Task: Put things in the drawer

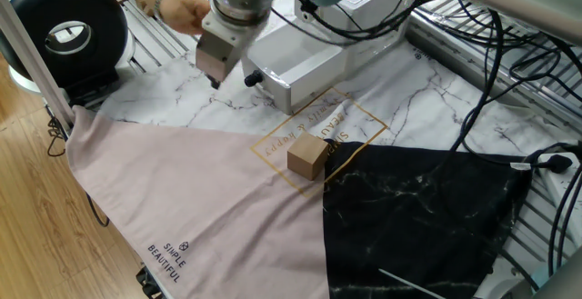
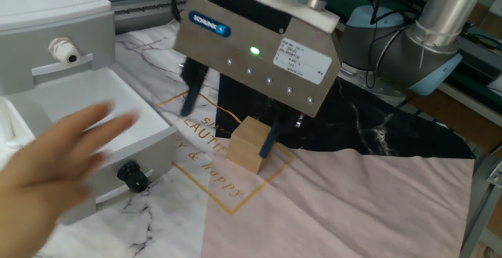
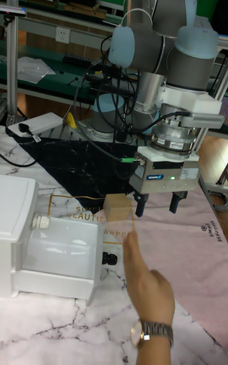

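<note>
The tan-brown cube (image 1: pixel 307 156) (image 2: pixel 249 144) (image 3: pixel 119 208) sits on the gold-lettered marble cloth, untouched. The white drawer (image 1: pixel 293 66) (image 2: pixel 146 121) (image 3: pixel 60 254) stands pulled out of its white cabinet (image 3: pixel 16 213), with nothing showing inside it and its black knob (image 2: pixel 133 177) facing forward. My gripper (image 1: pixel 215 79) (image 2: pixel 230 117) (image 3: pixel 156 203) hangs open and empty above the table. It is off to one side of the cube, not around it. A person's hand (image 3: pixel 149 289) (image 1: pixel 182 13) reaches in by the drawer front, well away from the cube.
A pink cloth (image 1: pixel 182 199) and a black marbled cloth (image 1: pixel 418 217) cover the near table. A black round device (image 1: pixel 64 26) stands at the far left. Cables (image 1: pixel 491 54) run along the right side. The arm's base (image 3: pixel 145 86) rises behind the cloths.
</note>
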`<act>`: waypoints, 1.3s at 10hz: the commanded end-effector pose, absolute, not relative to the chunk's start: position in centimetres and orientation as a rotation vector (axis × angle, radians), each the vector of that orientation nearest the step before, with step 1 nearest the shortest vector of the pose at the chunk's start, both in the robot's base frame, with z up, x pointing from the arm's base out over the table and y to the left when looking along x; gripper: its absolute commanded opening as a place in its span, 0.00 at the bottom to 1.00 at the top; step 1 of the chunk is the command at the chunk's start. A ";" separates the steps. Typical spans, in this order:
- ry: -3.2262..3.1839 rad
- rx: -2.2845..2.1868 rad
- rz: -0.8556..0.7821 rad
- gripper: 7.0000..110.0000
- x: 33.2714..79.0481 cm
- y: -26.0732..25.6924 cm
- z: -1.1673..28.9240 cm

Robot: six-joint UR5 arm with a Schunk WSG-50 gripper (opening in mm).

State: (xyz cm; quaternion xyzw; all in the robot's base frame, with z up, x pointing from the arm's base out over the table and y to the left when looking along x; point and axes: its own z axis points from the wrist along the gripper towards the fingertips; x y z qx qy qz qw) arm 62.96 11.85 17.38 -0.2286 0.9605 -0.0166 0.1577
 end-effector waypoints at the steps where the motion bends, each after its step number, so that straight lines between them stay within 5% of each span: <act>1: 2.653 -0.782 -0.057 0.00 64.2 12.7 18.3; 2: 2.656 -0.794 -0.056 0.00 64.0 12.7 18.3; 3: 2.664 -0.806 -0.064 0.15 63.7 12.5 18.2; 9: 2.690 -0.778 -0.035 0.15 63.2 12.8 18.2; 12: 2.882 -0.642 0.007 0.15 59.4 12.3 16.6; 13: 3.050 -0.618 -0.019 0.15 55.0 11.0 15.5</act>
